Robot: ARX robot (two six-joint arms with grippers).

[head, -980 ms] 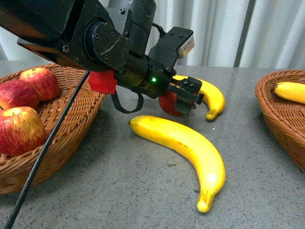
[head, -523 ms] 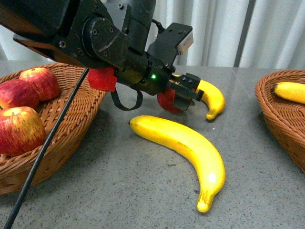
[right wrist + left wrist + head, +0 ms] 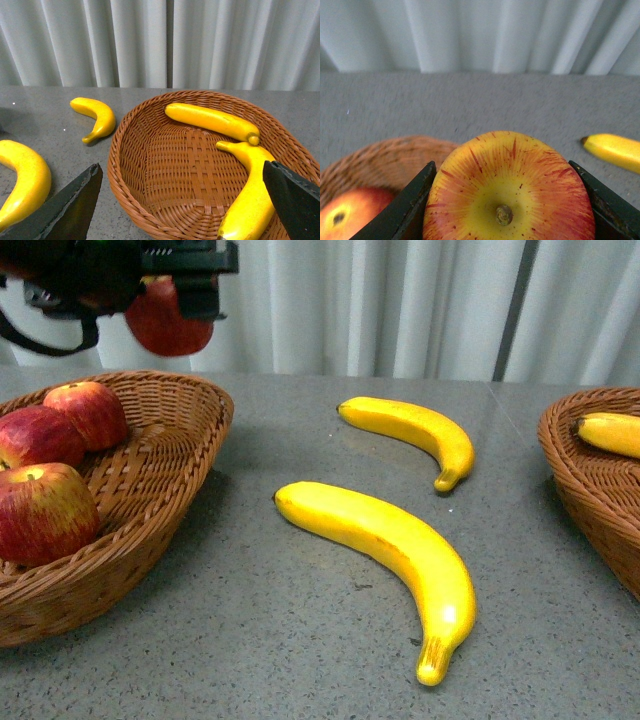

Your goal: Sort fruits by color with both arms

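Observation:
My left gripper (image 3: 185,285) is shut on a red apple (image 3: 160,330) streaked with yellow and holds it high above the far rim of the left wicker basket (image 3: 190,455). In the left wrist view the apple (image 3: 507,192) fills the space between the black fingers (image 3: 410,210), stem towards the camera. Three red apples lie in that basket; the nearest (image 3: 40,510) is at the front. Two yellow bananas lie on the table, one far (image 3: 415,435) and one near (image 3: 390,550). My right gripper (image 3: 182,210) is open and empty above the right basket (image 3: 120,165), which holds two bananas (image 3: 212,120).
The right basket (image 3: 590,480) stands at the table's right edge with a banana (image 3: 610,433) showing in it. A white curtain hangs behind the grey table. The right wrist view shows both loose bananas, the far one (image 3: 97,115) and the near one (image 3: 22,180), beside that basket.
My left arm has lifted the apple from the table between the bananas and carried it up and left over the left basket. The bananas have not moved.

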